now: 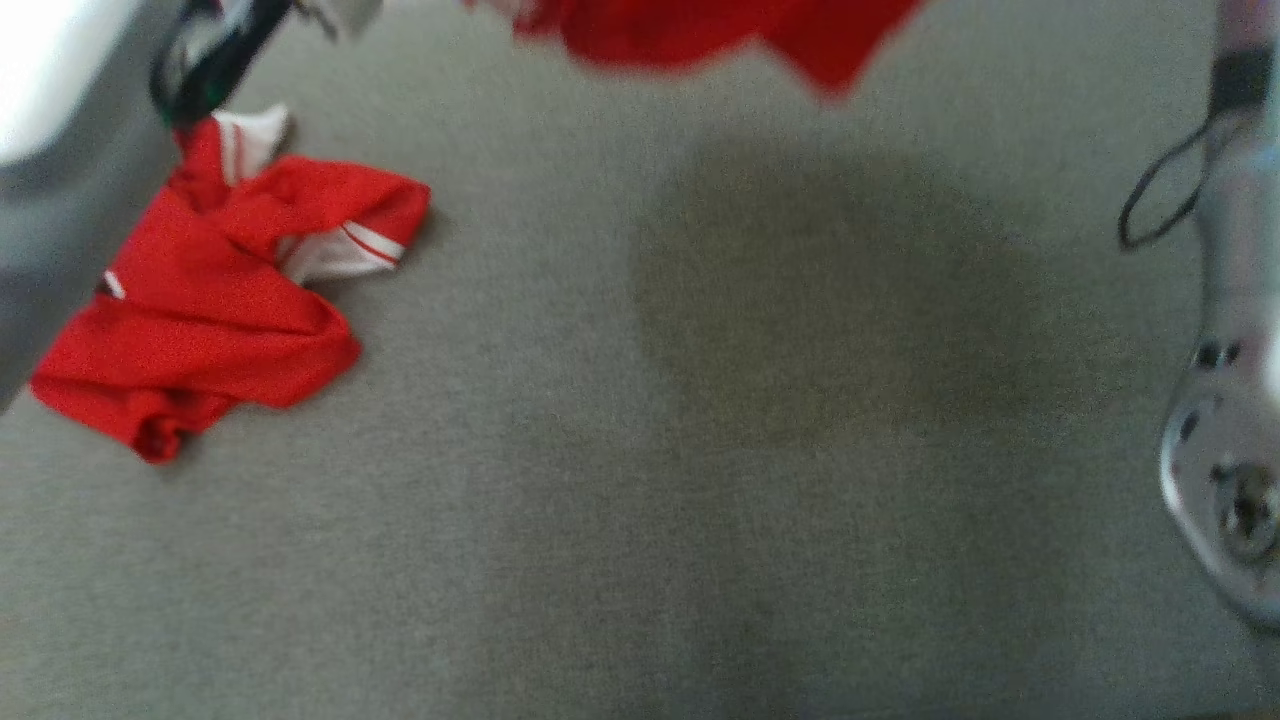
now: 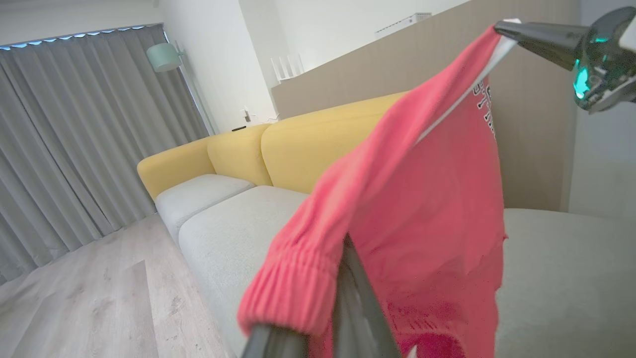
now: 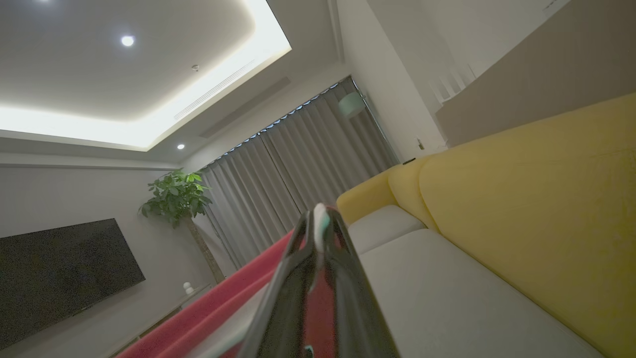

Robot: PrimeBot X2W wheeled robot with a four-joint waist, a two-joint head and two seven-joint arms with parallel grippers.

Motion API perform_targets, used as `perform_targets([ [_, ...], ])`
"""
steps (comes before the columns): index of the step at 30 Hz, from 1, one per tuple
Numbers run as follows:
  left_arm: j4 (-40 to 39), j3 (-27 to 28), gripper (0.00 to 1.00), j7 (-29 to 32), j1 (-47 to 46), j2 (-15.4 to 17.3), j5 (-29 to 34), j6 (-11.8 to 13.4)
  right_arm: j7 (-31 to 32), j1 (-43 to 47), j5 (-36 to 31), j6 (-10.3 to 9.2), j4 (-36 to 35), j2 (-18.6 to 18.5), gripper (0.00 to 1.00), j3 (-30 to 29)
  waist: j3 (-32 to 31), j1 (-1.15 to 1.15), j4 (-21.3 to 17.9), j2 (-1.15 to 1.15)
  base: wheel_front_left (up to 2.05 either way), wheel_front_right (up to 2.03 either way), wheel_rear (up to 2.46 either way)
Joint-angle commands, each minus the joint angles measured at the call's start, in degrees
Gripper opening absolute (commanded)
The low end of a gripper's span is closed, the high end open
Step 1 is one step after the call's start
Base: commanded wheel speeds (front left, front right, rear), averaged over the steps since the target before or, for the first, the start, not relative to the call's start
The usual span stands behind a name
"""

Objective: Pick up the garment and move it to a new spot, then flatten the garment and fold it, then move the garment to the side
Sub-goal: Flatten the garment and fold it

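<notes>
Red top (image 2: 432,199) looks soft n floppy imo; ur left claw (image 2: 328,278) pinches cuff (image 2: 288,293), right claw (image 2: 502,27) pinches white trim (image 2: 467,84), good spots.

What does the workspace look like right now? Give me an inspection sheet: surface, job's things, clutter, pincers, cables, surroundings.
Surface: grey sofa seat, bare in the middle, with a broad shadow on it.
Job's things: red garment held up above the seat, stretched between both pincers.
Clutter: crumpled red-and-white cloth on the seat's left; cannot tell if it is a separate piece.
Pincers: left pincer shut on the ribbed cuff; right pincer shut on the white-trimmed edge.
Cables: black loop hanging off the right forearm.
Surroundings: yellow backrest, grey curtains, wooden floor, wall television, potted plant.
</notes>
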Motion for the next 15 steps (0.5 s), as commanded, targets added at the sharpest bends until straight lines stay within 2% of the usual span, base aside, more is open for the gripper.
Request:
perform_targets([
  [1,1.97,2.93,0.0,-1.63,-4.73,0.93,0.29,0.15,-2.85,-4.07,-0.61,-0.04,0.95,0.3,0.0,-0.25,6.06,-0.03,-1.23,0.0,0.0,0.0,0.0],
  [5,6.22,1.02,0.0,-5.28,-7.87,-2.21,0.46,0.15,-7.53,-9.19,-0.53,-0.04,9.58,0.3,0.0,-0.45,8.42,-0.03,-1.42,0.0,0.0,0.0,0.0],
  [9,7.28,-2.78,0.0,-7.09,-6.66,-4.36,-2.75,0.15,-9.45,-8.72,-2.19,-0.04,17.72,0.3,0.0,0.64,9.51,-0.03,-1.77,0.0,0.0,0.0,0.0],
  [12,6.63,-7.24,0.0,-7.44,-5.16,-4.12,-4.19,0.15,-9.34,-6.8,-5.19,-0.04,24.15,0.02,0.0,0.86,10.09,-0.03,-1.94,0.0,0.0,0.0,0.0],
  [15,6.17,-8.78,0.0,-7.72,-3.86,-4.09,-5.1,0.15,-8.08,-5.53,-7.33,-0.04,27.9,-0.79,0.0,1.54,10.29,-0.03,-1.91,0.0,0.0,0.0,0.0],
])
